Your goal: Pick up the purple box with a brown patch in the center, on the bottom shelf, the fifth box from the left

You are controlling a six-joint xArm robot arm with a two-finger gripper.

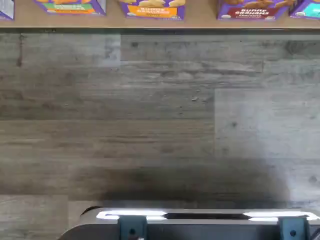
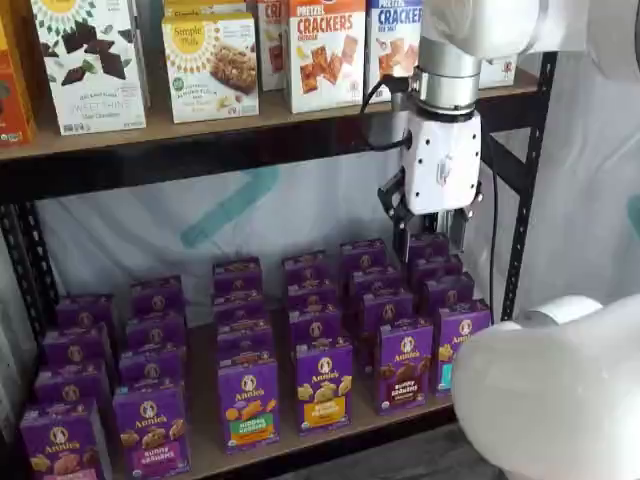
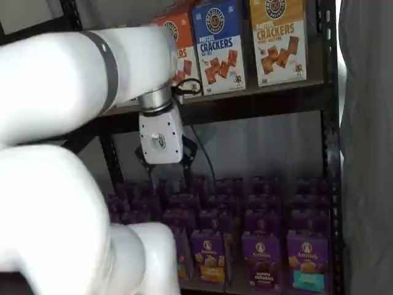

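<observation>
Purple box (image 2: 405,363) with the brown "bunny grahams" panel stands upright at the front edge of the bottom shelf (image 2: 300,440), heading its own row of like cartons. Beside it on one side is a purple carton with an orange panel (image 2: 323,384), on the other one with a teal panel (image 2: 455,340). The same box shows in a shelf view (image 3: 260,258) between those two neighbours, and in the wrist view (image 1: 251,9) only its face peeks past the shelf's front rail, above grey plank flooring (image 1: 150,120).

The gripper (image 2: 432,232) hangs above the floor before the shelf, in front of and higher than the purple box, well apart from it and touching nothing. Its black fingers blend into the dark boxes behind, but they are parted. In a shelf view (image 3: 163,165) the white body shows, fingers apart.
</observation>
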